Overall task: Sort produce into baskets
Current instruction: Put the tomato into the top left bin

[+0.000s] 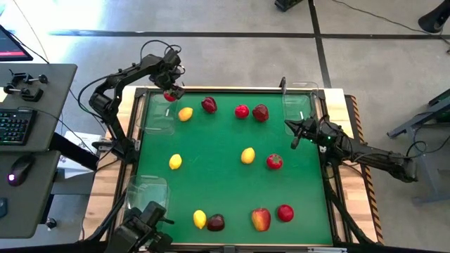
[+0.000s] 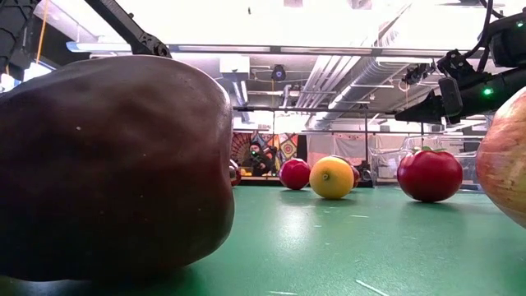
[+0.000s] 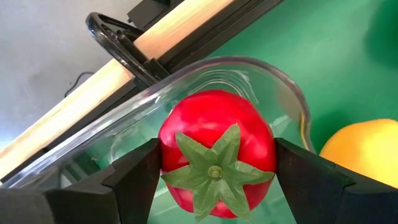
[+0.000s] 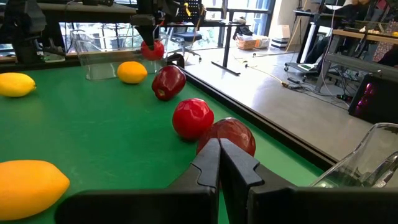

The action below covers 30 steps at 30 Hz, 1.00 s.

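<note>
My left gripper (image 1: 171, 92) is at the table's far left corner, shut on a bright red fruit (image 3: 217, 152) with a green leafy cap. It holds the fruit over a clear basket (image 3: 273, 78) that stands there (image 1: 156, 112). The right wrist view shows the same fruit (image 4: 152, 48) above that basket's wall (image 4: 93, 62). My right gripper (image 4: 219, 163) is shut on nothing and waits level at the table's right side (image 1: 294, 139), beside a second clear basket (image 1: 299, 103). Lemons, red fruits and apples lie scattered on the green mat (image 1: 211, 183). My left gripper pinches the red fruit's two opposite sides (image 3: 166, 155) between its two fingers (image 3: 134, 180). The fingers come from above and point down. The fruit sits upright with its green cap (image 3: 214, 171) facing up, and hangs clear over the basket's inside.
A lemon (image 1: 185, 114) lies just beside the far left basket. A third clear basket (image 1: 146, 190) stands at the near left. Dark red fruits (image 1: 209, 105) (image 1: 260, 112) and a bright red one (image 1: 241, 111) lie along the far edge. Others lie mid-table and near the front edge (image 1: 261, 219).
</note>
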Available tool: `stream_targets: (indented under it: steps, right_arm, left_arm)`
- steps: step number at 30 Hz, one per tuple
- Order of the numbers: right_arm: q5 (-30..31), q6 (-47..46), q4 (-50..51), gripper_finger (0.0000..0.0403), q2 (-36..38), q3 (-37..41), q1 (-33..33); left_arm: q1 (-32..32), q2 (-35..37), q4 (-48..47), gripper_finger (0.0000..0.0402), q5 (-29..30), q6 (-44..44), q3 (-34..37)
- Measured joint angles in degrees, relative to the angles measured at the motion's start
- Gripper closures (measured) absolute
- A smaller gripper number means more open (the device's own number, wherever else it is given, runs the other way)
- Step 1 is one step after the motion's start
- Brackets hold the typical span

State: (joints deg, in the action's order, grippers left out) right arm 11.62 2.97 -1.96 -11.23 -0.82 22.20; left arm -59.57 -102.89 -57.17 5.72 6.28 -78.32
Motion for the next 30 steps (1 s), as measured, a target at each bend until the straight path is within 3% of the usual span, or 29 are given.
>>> stream_targets:
  steps: [4,13,30]
  right_arm:
    - [0.0,0.0,0.0,0.0402,0.0,0.0,0.0]
    - [0.0,0.0,0.0,0.0402,0.0,0.0,0.0]
    - [0.0,0.0,0.0,0.0402,0.0,0.0,0.0]
  left_arm:
    - [0.1,0.0,0.0,0.0123,0.8,2.7,0.0]
    - [2.3,0.0,-0.5,0.0123,8.5,4.4,0.0]
    - [3.9,0.0,-1.7,0.0126,8.9,6.6,0.0]
